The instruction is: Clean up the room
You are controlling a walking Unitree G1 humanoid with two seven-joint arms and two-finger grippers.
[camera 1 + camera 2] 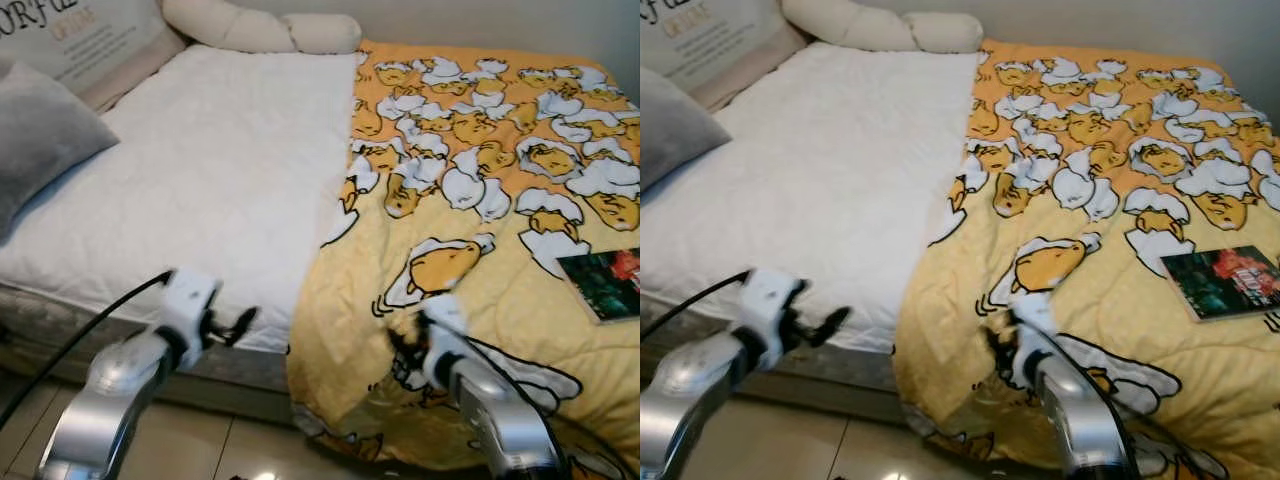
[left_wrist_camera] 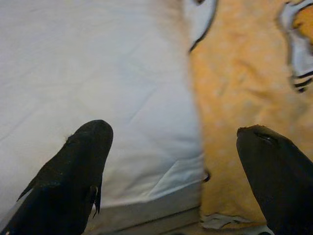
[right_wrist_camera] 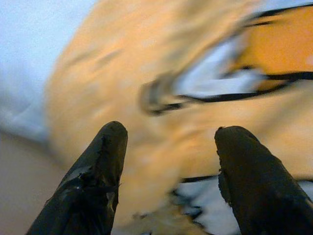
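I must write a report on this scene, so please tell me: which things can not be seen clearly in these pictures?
- Book: cover too small to read; cut by the edge in the left eye view.
- Cushion lettering: cut by the top edge.
- Yellow blanket: print smeared by blur in the right wrist view.
- Right gripper: fingertips hard to see against the blanket in the eye views.
- Grey pillow: cut by the left edge.

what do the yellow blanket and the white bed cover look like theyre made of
The yellow blanket looks like soft printed fabric, likely cotton or microfibre: matte, and it creases and drapes over the bed edge. The white bed cover looks like quilted cloth, matte with faint stitched puckers. Exact fibre cannot be told for either.
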